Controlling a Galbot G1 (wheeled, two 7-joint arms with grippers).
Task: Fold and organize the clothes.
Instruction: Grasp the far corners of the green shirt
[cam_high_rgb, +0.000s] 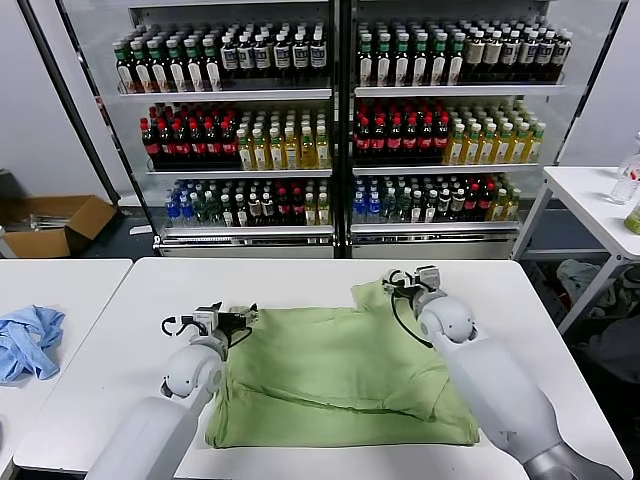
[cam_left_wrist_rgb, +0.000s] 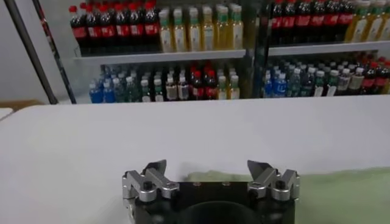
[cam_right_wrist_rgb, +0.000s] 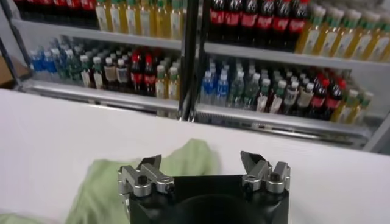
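Observation:
The light green t-shirt (cam_high_rgb: 340, 375) lies partly folded on the white table (cam_high_rgb: 140, 290), its sleeve end bunched at the far right. My left gripper (cam_high_rgb: 244, 318) is open at the shirt's far left corner, just above the table; a strip of green cloth (cam_left_wrist_rgb: 341, 195) shows below its open jaws (cam_left_wrist_rgb: 208, 167). My right gripper (cam_high_rgb: 392, 284) is open at the shirt's far right corner; the green sleeve (cam_right_wrist_rgb: 189, 159) lies under and ahead of it (cam_right_wrist_rgb: 201, 161). Neither gripper holds anything.
A blue cloth (cam_high_rgb: 28, 340) lies on the adjoining table at the left. Drink coolers (cam_high_rgb: 340, 120) full of bottles stand behind the table. A side table (cam_high_rgb: 590, 200) with bottles is at the far right, a cardboard box (cam_high_rgb: 50, 225) on the floor at left.

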